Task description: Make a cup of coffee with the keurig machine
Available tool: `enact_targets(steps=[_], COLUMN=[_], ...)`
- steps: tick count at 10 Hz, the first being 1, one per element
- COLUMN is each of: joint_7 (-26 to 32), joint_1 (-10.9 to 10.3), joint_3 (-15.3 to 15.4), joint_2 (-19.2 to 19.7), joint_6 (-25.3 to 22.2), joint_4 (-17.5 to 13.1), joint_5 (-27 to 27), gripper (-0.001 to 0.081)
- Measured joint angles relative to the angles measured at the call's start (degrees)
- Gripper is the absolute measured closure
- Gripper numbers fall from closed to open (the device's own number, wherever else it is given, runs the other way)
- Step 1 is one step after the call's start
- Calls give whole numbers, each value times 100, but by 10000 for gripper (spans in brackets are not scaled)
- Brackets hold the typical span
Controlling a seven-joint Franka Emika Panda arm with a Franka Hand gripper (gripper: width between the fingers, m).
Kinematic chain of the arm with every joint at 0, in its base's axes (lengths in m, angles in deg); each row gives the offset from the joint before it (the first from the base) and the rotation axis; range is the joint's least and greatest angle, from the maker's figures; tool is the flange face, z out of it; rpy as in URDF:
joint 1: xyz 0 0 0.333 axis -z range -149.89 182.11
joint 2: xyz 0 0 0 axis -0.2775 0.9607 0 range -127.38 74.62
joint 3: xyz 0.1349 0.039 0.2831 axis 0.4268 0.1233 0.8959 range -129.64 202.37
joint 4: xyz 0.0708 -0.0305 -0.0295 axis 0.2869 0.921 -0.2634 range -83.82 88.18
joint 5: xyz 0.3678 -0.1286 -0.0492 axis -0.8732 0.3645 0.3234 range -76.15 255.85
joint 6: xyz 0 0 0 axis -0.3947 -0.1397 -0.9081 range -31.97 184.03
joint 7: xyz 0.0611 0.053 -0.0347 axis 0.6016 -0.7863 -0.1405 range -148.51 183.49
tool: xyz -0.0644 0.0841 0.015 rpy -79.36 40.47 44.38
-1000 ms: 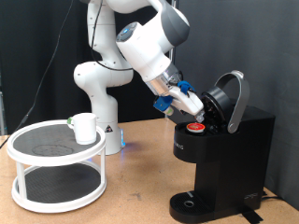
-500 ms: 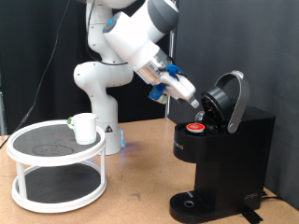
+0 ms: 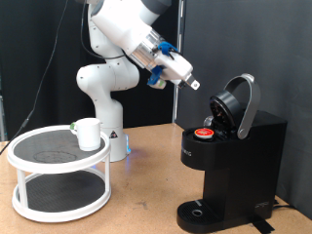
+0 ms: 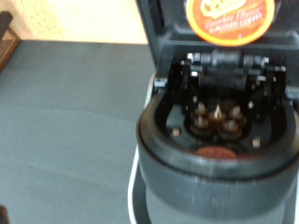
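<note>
The keurig machine (image 3: pixel 234 156) stands at the exterior view's right with its hinged lid (image 3: pixel 239 102) raised. A small pod with a red top (image 3: pixel 204 134) sits in its open holder. My gripper (image 3: pixel 192 84) hangs in the air up and to the left of the lid, apart from the machine, with nothing seen between its fingers. The cup (image 3: pixel 89 134), a plain white mug, stands on a white round rack (image 3: pixel 58 180) at the exterior view's left. The wrist view looks into the lid's underside (image 4: pixel 220 117) and at the pod's top (image 4: pixel 234 19); no fingers show there.
The white arm's base (image 3: pixel 102 97) stands behind the rack on the wooden table (image 3: pixel 146 195). A black curtain fills the background. The drip tray (image 3: pixel 200 213) at the machine's foot holds nothing.
My gripper has pulled up and to the exterior view's left, away from the pod holder. The pod stays in the machine and the lid stays raised.
</note>
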Motion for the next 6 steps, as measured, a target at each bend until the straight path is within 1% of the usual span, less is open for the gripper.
enact_targets(steps=[3,4,6], joint_7=[-93,-89,-52], joint_1=[6,5,-48], joint_3=[-46,-43,-30], joint_2=[-66,-59,-32], joint_6=[-243,-225,-284], joint_4=[-135,-132,-183], joint_5=[37,36,-198], gripper=[72,72,72])
